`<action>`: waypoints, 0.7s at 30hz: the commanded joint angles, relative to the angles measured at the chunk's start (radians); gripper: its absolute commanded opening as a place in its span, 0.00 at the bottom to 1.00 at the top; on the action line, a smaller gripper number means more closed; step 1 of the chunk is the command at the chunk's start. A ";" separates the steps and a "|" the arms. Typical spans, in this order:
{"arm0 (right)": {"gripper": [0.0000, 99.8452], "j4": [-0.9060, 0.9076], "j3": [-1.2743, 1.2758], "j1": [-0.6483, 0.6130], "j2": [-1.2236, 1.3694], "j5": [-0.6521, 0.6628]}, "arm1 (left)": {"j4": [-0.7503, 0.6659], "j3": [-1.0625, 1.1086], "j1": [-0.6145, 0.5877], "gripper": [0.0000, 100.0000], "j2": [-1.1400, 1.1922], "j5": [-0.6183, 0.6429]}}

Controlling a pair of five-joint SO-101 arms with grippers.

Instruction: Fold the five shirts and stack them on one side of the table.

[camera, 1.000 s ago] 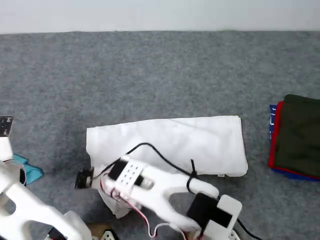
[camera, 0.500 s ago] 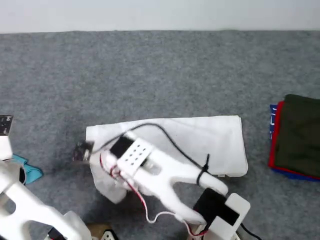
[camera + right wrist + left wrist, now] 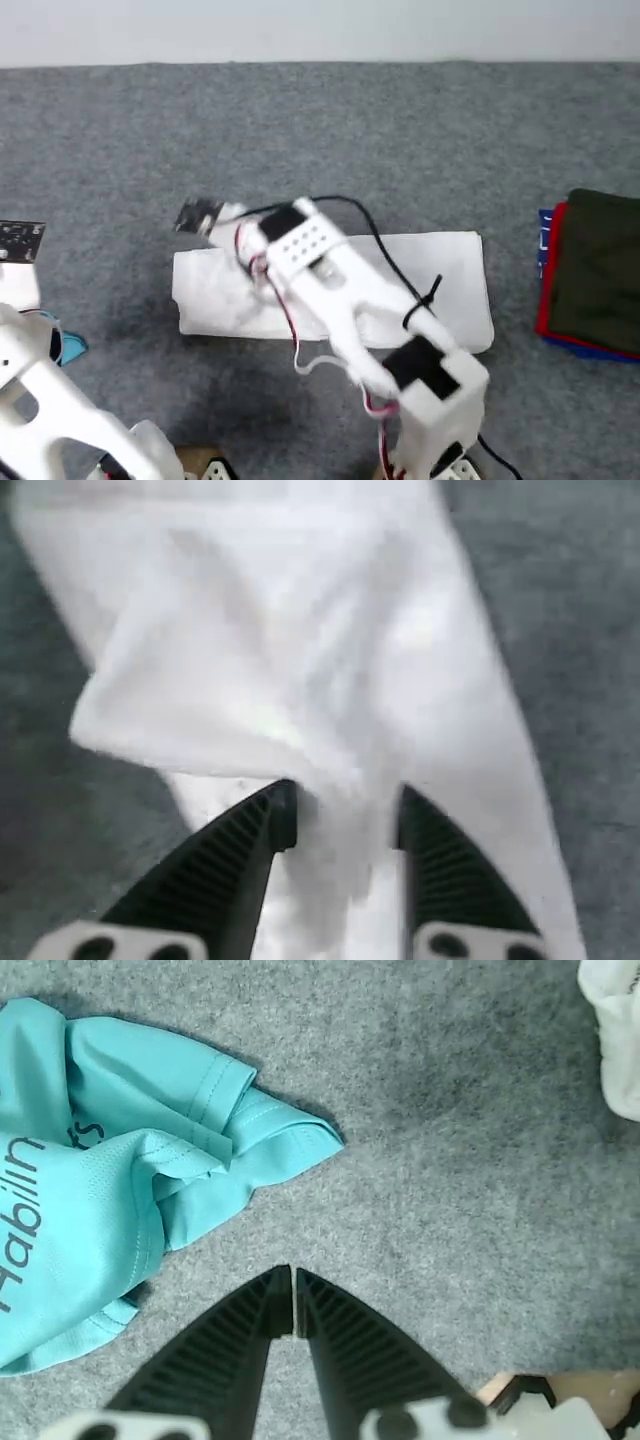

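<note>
A white shirt [image 3: 430,285] lies partly folded in the middle of the grey table. My right gripper [image 3: 200,215] hangs over the shirt's far left corner, opening on a fold of the white shirt [image 3: 300,680] that bunches between its black fingers [image 3: 262,832]. A crumpled teal shirt [image 3: 110,1170] lies at the table's left edge, with the teal shirt [image 3: 68,346] beside the left arm. My left gripper [image 3: 293,1290] hovers shut and empty just off that shirt. A stack of folded shirts [image 3: 595,272], dark on top over red and blue, sits at the right edge.
Bare grey felt table [image 3: 330,140] stretches behind the white shirt up to the white wall. The right arm's body and cable [image 3: 350,290] cross over the white shirt. A corner of the white shirt [image 3: 615,1030] shows in the left wrist view.
My right gripper swung from the white shirt's near left corner up and toward the far side, pulling the loose flap with it. The left arm barely moved.
</note>
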 commanded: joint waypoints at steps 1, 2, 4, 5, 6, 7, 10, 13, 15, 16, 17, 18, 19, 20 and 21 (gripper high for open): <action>0.22 0.073 -0.242 0.062 0.047 0.005 | -0.015 -0.005 0.005 0.01 -0.026 -0.008; 0.21 0.114 -0.308 0.067 0.062 0.005 | -0.015 -0.005 0.005 0.01 -0.026 -0.008; 0.20 0.202 -0.416 0.064 0.088 0.005 | -0.015 -0.005 0.005 0.01 -0.026 -0.008; 0.19 0.243 -0.457 0.061 0.101 0.005 | -0.017 -0.005 0.005 0.01 -0.026 -0.008; 0.18 0.278 -0.493 0.048 0.114 0.005 | -0.017 -0.005 0.005 0.01 -0.026 -0.008; 0.17 0.308 -0.520 0.038 0.128 0.005 | -0.017 -0.005 0.005 0.01 -0.026 -0.008; 0.10 0.351 -0.555 0.012 0.162 0.006 | -0.015 -0.005 0.005 0.01 -0.026 -0.008; 0.05 0.361 -0.555 -0.025 0.188 0.005 | -0.015 -0.005 0.005 0.01 -0.026 -0.008; 0.04 0.358 -0.555 -0.044 0.208 0.005 | -0.015 -0.005 0.005 0.01 -0.026 -0.008; 0.04 0.354 -0.555 -0.048 0.223 0.005 | -0.015 -0.005 0.005 0.01 -0.026 -0.008; 0.04 0.351 -0.555 -0.050 0.239 0.005 | -0.015 -0.005 0.005 0.01 -0.026 -0.008; 0.04 0.348 -0.555 -0.047 0.260 0.011 | -0.015 -0.005 0.005 0.01 -0.026 -0.008; 0.04 0.337 -0.555 -0.036 0.286 0.011 | -0.015 -0.005 0.003 0.01 -0.026 -0.008; 0.04 0.323 -0.555 -0.012 0.315 0.012 | -0.015 -0.005 0.003 0.01 -0.026 -0.008; 0.04 0.303 -0.560 0.016 0.343 0.012 | -0.015 -0.005 0.003 0.01 -0.026 -0.008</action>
